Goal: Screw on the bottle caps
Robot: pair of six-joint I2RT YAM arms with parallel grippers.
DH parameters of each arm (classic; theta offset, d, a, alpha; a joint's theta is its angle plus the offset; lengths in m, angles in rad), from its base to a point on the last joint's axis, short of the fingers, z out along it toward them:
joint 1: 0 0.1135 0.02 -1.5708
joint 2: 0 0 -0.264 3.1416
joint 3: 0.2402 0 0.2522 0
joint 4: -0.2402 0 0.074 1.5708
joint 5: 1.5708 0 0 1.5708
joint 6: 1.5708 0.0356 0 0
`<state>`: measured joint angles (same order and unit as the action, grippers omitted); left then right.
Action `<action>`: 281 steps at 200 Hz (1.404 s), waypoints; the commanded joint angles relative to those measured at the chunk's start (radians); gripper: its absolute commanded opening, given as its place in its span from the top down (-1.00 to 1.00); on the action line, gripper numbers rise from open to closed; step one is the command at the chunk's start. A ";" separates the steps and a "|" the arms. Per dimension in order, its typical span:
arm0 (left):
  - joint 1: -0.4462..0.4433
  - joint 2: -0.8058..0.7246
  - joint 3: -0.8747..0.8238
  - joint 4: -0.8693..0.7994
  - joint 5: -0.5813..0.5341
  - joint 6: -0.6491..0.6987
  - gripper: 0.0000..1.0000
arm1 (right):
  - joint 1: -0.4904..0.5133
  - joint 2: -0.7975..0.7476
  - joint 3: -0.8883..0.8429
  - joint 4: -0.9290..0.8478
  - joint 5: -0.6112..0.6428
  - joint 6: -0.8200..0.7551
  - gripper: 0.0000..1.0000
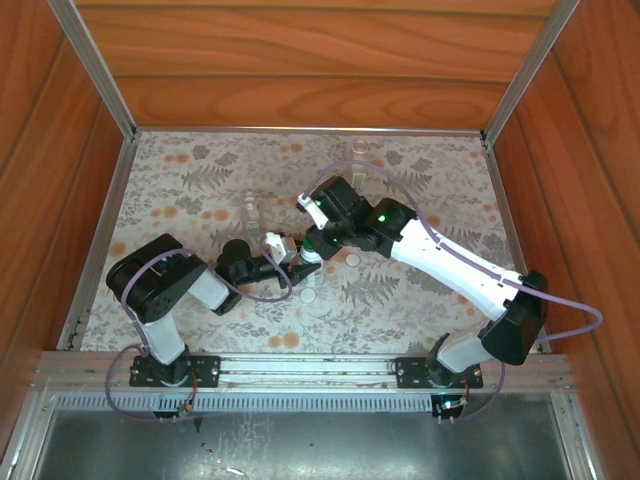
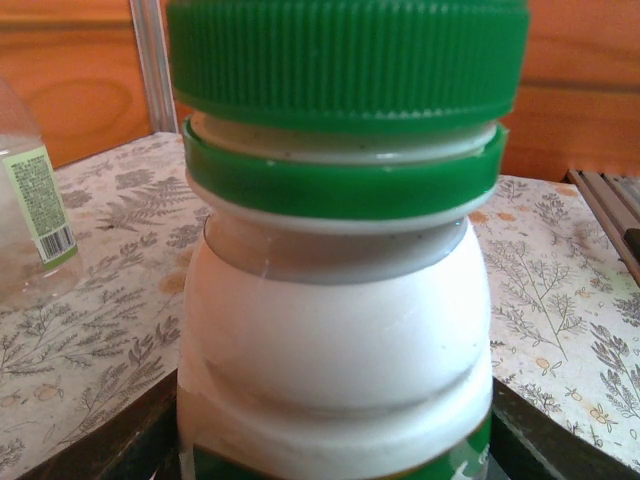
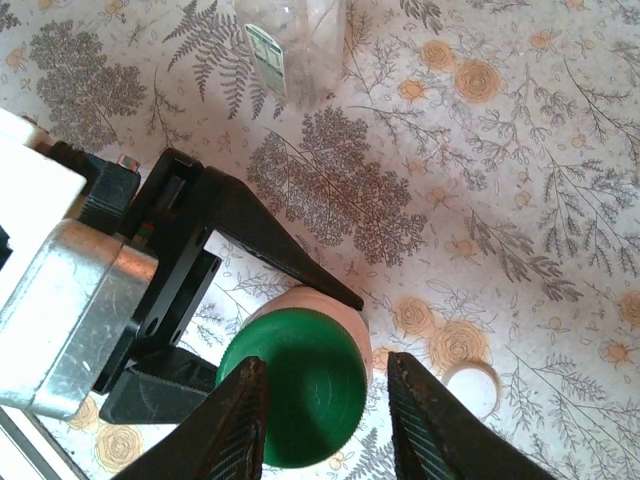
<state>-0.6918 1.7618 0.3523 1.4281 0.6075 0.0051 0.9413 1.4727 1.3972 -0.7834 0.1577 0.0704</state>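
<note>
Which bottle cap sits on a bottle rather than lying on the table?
The green cap, on the neck of the white bottle; the white cap lies loose on the table beside it.

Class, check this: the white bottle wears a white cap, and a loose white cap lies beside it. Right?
No. The cap on the white bottle is green, as the right wrist view shows; the loose white cap does lie beside it.

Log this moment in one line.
step: green cap onto white bottle | left gripper: shut on white bottle | right gripper: astride green cap, grip unclear | seating: green cap not fully down, gap beneath
</note>
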 commanded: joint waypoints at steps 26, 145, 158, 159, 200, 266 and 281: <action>0.002 0.011 -0.001 -0.011 0.011 0.007 -0.18 | -0.018 -0.017 -0.061 -0.037 0.007 0.043 0.31; 0.003 0.013 0.005 -0.013 -0.016 -0.005 -0.17 | -0.108 -0.093 -0.212 0.065 -0.349 0.159 0.62; 0.003 0.013 0.006 -0.013 -0.020 -0.006 -0.16 | -0.109 -0.120 -0.231 0.074 -0.378 0.163 0.63; 0.002 0.014 0.005 -0.013 -0.020 -0.006 -0.16 | -0.109 -0.121 -0.232 0.075 -0.381 0.163 0.63; 0.003 0.004 0.003 -0.014 -0.015 0.004 -0.15 | -0.110 -0.196 -0.234 0.118 -0.422 0.121 0.58; 0.002 -0.073 -0.010 -0.099 0.069 0.083 -0.16 | -0.108 -0.287 -0.273 0.112 -0.361 -0.439 -0.36; 0.003 -0.096 -0.010 -0.129 0.084 0.098 -0.16 | -0.109 -0.285 -0.259 0.084 -0.409 -0.570 -0.44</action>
<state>-0.6918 1.7126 0.3496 1.3537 0.6361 0.0570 0.8253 1.1950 1.1408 -0.6548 -0.2024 -0.1810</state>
